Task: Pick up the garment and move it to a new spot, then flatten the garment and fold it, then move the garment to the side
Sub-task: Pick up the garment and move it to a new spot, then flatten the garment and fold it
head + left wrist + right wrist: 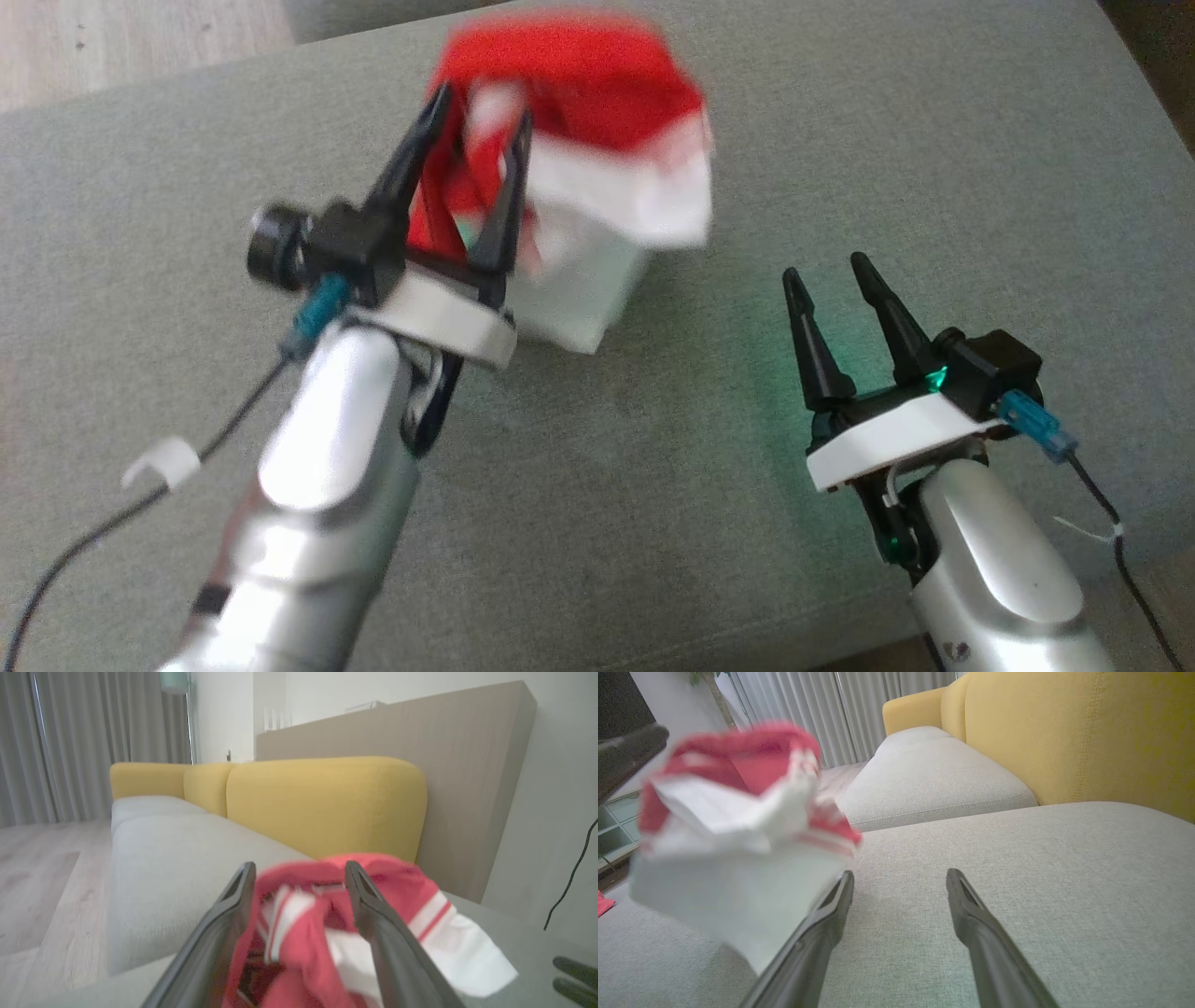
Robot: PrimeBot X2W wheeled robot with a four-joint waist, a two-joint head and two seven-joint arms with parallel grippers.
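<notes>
The garment (597,159), a red and white bundle, is crumpled in mid-air above the sofa cushion (653,485), bunched between and beyond the wide-spread fingers of the left gripper (482,105), which pinch nothing that I can make out. It looks light, soft and floppy, so I would take it by a hem or corner of the white part. Balled up and blurred, it shows no clear long axis, red side toward the far edge, while the right gripper (824,266) hovers open and empty over the cushion's right half.

A red-and-white garment (579,103) is bunching in a crumpled, motion-blurred heap over a grey cushion (934,140), white folds drooping lowest.
</notes>
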